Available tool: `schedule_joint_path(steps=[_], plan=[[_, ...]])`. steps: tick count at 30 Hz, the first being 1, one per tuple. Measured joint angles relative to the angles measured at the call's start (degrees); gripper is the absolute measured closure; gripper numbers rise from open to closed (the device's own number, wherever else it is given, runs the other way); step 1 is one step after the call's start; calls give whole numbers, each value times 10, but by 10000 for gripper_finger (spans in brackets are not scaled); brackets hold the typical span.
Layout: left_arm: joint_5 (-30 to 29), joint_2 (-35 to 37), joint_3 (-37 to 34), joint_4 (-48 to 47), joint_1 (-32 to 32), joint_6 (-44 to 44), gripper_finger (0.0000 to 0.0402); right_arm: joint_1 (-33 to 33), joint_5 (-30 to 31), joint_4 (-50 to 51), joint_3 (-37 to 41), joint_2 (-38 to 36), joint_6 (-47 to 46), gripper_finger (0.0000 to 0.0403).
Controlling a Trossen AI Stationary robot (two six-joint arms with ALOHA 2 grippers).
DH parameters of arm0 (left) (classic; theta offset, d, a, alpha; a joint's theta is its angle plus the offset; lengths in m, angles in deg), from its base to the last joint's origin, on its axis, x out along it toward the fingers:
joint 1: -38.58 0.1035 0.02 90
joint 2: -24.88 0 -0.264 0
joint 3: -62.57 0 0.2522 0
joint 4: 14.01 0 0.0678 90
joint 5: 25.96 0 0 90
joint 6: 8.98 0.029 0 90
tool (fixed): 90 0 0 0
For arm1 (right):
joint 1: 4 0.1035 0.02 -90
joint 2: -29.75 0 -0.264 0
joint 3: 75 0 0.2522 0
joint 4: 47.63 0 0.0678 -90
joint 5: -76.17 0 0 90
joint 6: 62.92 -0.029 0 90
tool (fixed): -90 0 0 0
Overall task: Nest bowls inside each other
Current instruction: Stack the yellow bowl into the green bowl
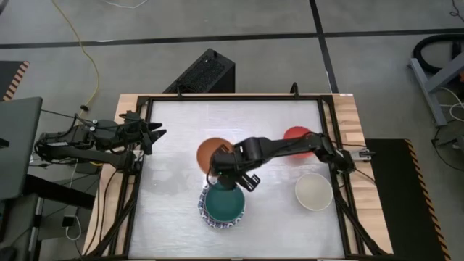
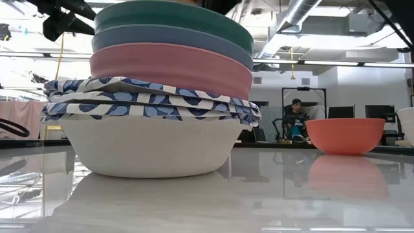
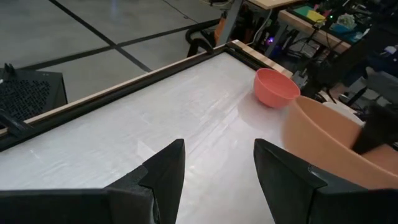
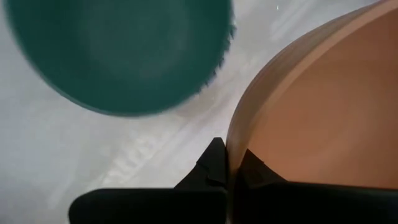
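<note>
orange bowl pinched, stack just beside it

we logged the right gripper (image 4: 227, 163) pressed together on the rim of the orange bowl (image 1: 212, 151), one finger inside the wall and one outside, as the right wrist view showed plainly. from above, the right arm reached across the middle of the table, and the orange bowl sat just on the far side of its wrist.

the stack (image 2: 158, 97) stood just beside the held bowl, nearer the table's front edge. we counted, from the low view, a teal bowl (image 1: 223, 203) on top, a dark blue one under it, a pink one under that, and blue-patterned white bowls at the base. in the right wrist view the teal bowl's open mouth lay close past the orange rim, with a strip of bare table between them.

that was the relation we judged the next move would turn on: the stack lay toward the front edge from the gripper, a short carry away, and the orange bowl would need to come over the teal mouth roughly level to drop in cleanly. bowls being round, we saw no long axis to align.

a red bowl (image 1: 296, 135) and a cream bowl (image 1: 314, 191) stood loose on the right side, well apart from the stack.

the left gripper (image 1: 154, 135) hovered spread and empty near the table's left edge, farther from the stack than the right one.
</note>
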Motion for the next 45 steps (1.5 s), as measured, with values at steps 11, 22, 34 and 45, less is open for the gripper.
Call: schedule_joint_path(steps=[11,22,34,45], plan=[[-6,0,0,0,0,0,221,44,-45,-5,0,0,-28,396],[-24,0,0,0,0,2,221,56,-134,-6,0,0,-50,396],[-24,0,0,0,0,1,221,63,-167,-4,4,0,-54,396],[-26,0,0,0,0,0,221,79,-166,-2,44,7,-60,396]])
